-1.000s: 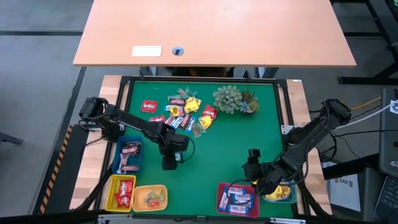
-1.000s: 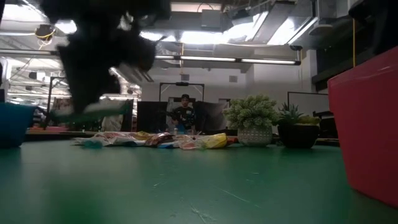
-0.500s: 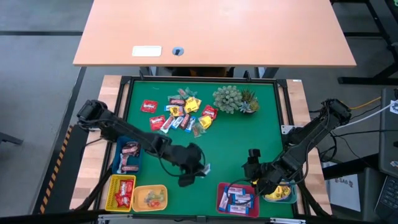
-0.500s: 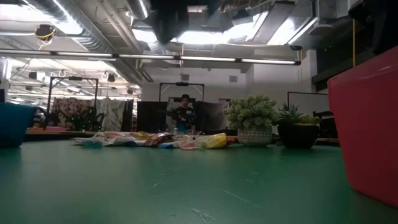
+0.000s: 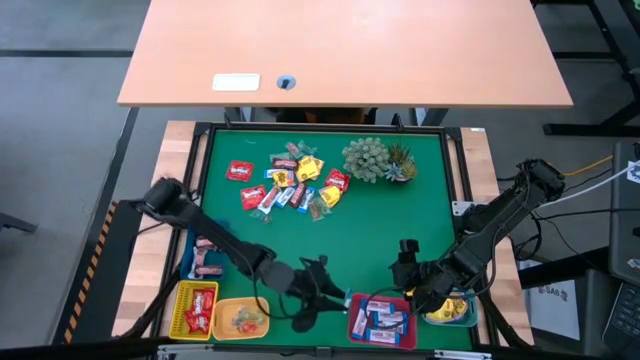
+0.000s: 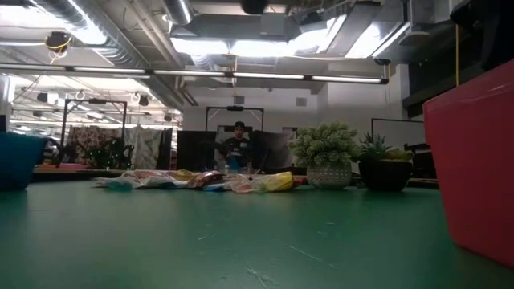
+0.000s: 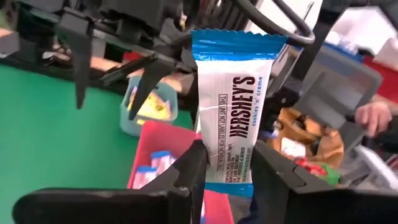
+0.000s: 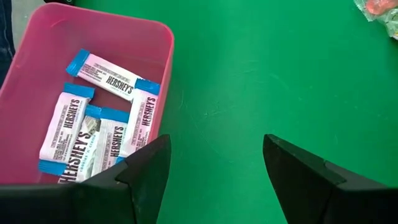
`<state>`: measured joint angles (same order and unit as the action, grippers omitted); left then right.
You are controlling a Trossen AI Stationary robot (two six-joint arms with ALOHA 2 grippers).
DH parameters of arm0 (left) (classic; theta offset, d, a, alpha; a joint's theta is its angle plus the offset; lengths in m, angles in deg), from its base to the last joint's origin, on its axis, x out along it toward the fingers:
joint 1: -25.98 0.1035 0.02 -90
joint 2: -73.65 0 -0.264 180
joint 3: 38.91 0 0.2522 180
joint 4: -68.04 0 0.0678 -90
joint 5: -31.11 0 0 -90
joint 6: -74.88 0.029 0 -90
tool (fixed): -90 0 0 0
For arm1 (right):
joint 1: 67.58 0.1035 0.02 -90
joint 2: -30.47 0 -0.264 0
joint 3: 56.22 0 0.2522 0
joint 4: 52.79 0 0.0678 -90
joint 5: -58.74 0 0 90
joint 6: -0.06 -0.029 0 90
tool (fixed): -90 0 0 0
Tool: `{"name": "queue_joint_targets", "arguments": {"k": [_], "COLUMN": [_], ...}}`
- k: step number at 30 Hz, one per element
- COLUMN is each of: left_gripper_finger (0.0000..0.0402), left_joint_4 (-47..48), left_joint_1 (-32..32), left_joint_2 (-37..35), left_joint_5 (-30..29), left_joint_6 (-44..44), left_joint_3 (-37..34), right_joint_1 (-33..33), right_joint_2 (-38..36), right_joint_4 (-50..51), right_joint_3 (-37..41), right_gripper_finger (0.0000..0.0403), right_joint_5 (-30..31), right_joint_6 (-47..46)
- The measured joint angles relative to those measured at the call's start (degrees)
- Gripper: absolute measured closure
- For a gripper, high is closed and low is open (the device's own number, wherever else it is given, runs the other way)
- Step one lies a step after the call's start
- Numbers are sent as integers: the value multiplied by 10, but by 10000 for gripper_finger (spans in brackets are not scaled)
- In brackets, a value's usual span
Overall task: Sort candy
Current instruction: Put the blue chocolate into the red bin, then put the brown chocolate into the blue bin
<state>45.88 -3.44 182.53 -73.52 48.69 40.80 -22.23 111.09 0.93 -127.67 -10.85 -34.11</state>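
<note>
The candy pile (image 5: 290, 185) lies on the green mat at the far middle and also shows in the low view (image 6: 201, 181). My left gripper (image 5: 335, 298) is near the front edge, beside the red tray (image 5: 357, 322), shut on a blue-and-white candy bar (image 7: 233, 106). Several bars of the same kind (image 8: 93, 124) lie in that tray. My right gripper (image 8: 214, 168) hangs open over the mat just past the tray's far side, with nothing between its fingers. My left gripper pinches the blue-and-white bar between its two fingers, across its width near one blue end (image 7: 229, 177). The fingers (image 7: 189, 171) lie about level and point toward the table's right, at the red tray. The bar sticks out lengthwise beyond the fingertips, clear of the mat.
A spiky green plant (image 5: 375, 160) stands right of the pile. A blue tray (image 5: 205, 250), a yellow tray (image 5: 197, 308) and an orange tray (image 5: 240, 318) sit at the near left, a small bowl (image 5: 450, 310) at the near right. A person's hand (image 7: 373, 115) shows beyond the table.
My left gripper has carried the bar from the middle of the mat toward the near edge and the right, up to the red tray. It has tipped from pointing down to about level and has left the low view.
</note>
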Motion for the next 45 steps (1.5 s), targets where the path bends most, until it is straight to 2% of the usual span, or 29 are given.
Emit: {"name": "queue_joint_targets", "arguments": {"k": [7,11,19,34,40,45], "left_gripper_finger": [311,311,307,173,160,166], "left_joint_4": [-129,-130,-121,-78,3,169], "left_joint_1": [1,5,10,16,36,62], "left_joint_2": [87,125,175,175,139,67], "left_joint_5": [0,0,7,9,8,8], "left_joint_6": [0,1,62,81,117,117], "left_joint_3": [1,26,82,85,85,85], "right_joint_1": [0,0,0,0,0,0], "right_joint_2": [0,0,0,0,0,0], "right_joint_4": [0,0,-1,0,0,0], "right_joint_3": [0,0,0,0,0,0], "right_gripper_finger": [150,150,150,150,150,150], "right_joint_5": [0,1,1,1,-1,-4], "right_joint_6": [0,0,0,0,0,0]}}
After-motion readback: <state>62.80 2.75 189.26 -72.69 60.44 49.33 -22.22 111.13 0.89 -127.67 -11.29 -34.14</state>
